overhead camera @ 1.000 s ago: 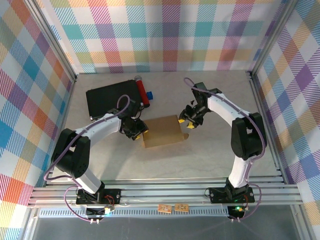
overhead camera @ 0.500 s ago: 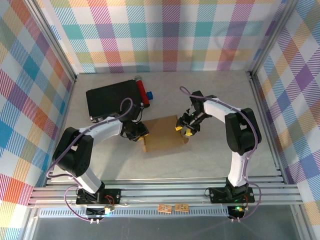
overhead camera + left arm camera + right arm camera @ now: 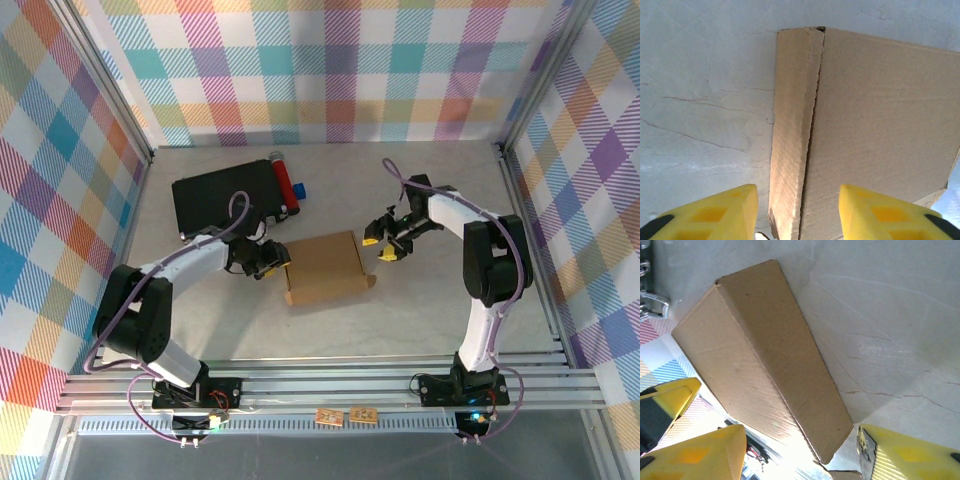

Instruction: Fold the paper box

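1. Starting at the left gripper (image 3: 799, 192): its yellow fingers (image 3: 715, 210) stand apart and hold nothing. The near corner of the paper box (image 3: 880, 125) lies in the gap between them, and I see no contact.
2. From above, the left gripper (image 3: 272, 258) sits just beside the left edge of the paper box (image 3: 322, 265).
3. The right gripper (image 3: 381, 243) hovers near the box's right edge, clear of it, with its jaws spread and empty.
4. On the right wrist camera, the box (image 3: 760, 355) lies ahead of that gripper's yellow fingers (image 3: 700, 452), apart from them.
5. The box is plain brown corrugated cardboard, closed into a low rectangular shape with its lid panel flat on top.
6. A slightly ragged seam runs where the narrow side wall meets the top panel.
7. A small tab (image 3: 370, 283) pokes out at the box's near right corner.
8. The box rests near the middle of the pale grey table (image 3: 430, 310).
9. Behind and left of it, well apart, lies a black case (image 3: 222, 198) with a red cylinder (image 3: 285, 180) at its right edge.
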Controlling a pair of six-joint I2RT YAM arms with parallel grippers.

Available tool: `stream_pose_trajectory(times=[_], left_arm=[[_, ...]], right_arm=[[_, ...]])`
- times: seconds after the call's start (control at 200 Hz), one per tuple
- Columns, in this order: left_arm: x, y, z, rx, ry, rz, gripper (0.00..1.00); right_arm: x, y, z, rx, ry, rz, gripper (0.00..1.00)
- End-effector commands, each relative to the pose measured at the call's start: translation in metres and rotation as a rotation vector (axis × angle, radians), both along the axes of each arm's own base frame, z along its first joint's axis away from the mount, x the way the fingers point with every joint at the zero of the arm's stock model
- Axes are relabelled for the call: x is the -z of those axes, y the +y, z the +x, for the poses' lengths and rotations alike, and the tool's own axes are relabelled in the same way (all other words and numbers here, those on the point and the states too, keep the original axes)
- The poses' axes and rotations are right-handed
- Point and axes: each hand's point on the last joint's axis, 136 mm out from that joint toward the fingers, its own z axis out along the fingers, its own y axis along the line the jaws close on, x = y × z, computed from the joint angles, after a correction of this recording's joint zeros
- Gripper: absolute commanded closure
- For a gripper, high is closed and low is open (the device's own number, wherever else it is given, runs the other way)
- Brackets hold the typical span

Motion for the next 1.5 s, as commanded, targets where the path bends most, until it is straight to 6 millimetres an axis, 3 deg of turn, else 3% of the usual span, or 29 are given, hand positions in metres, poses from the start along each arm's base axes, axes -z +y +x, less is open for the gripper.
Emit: stream_pose_trajectory(times=[0.0,0.19,0.435,0.585,0.785,0.945,1.11,1.345,1.495], left_arm=[[0.006,-0.007,0.003,0.051,-0.017,-0.061,0.59],[0.025,-0.002,0.007,0.041,-0.027,-0.089,0.78],[0.054,0.023,-0.011,0.040,0.007,-0.070,0.84],[0.062,0.031,-0.012,0.037,0.003,-0.106,0.91],[0.069,0.043,-0.015,0.047,0.029,-0.095,0.92],[0.064,0.042,-0.010,0.054,0.027,-0.100,0.92],[0.057,0.041,-0.002,0.054,0.013,-0.100,0.92],[0.051,0.039,0.004,0.055,0.005,-0.107,0.92],[0.047,0.038,0.007,0.055,-0.001,-0.112,0.92]], right_arm=[[-0.007,0.009,0.003,-0.044,-0.018,0.081,0.40],[-0.003,0.013,0.007,-0.050,-0.022,0.140,0.39],[-0.005,0.019,0.008,-0.086,-0.077,0.265,0.33],[-0.007,0.026,0.007,-0.102,-0.093,0.350,0.32],[-0.009,0.030,0.010,-0.107,-0.115,0.394,0.31],[-0.027,0.037,0.008,-0.135,-0.196,0.405,0.30],[-0.059,0.037,0.010,-0.120,-0.297,0.395,0.25],[-0.084,0.074,0.005,-0.213,-0.359,0.216,0.24],[-0.131,0.098,0.014,-0.259,-0.518,0.061,0.18]])
